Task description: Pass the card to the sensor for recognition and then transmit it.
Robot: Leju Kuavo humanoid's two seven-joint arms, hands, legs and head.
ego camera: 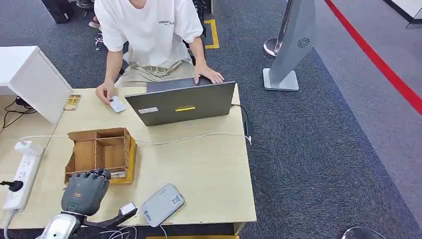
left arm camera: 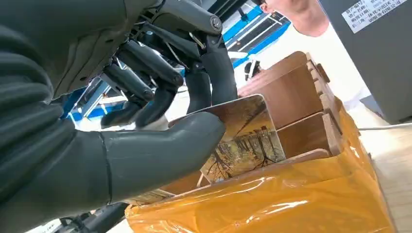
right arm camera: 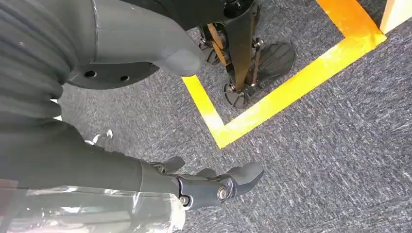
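Wooden organizer (ego camera: 99, 152) left on table (ego camera: 209, 169) — sensor (ego camera: 161, 204) right of it, laptop (ego camera: 181, 103) behind.

brown wooden box (ego camera: 99, 149) wrapped in orange tape, card (left arm camera: 245, 141) printed with autumn trees.

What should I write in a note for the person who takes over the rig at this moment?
Left hand: pinches a card with a tree picture between thumb and fingers, at the wooden card box wrapped in yellow film.
Right hand: hangs over the carpet, holds nothing, fingers partly curled.
The grey sensor lies at the near table edge, beside the left hand.
Done: card gripped. Left: lift it out, present it to the sensor, then pass it on. A person sits behind the laptop.
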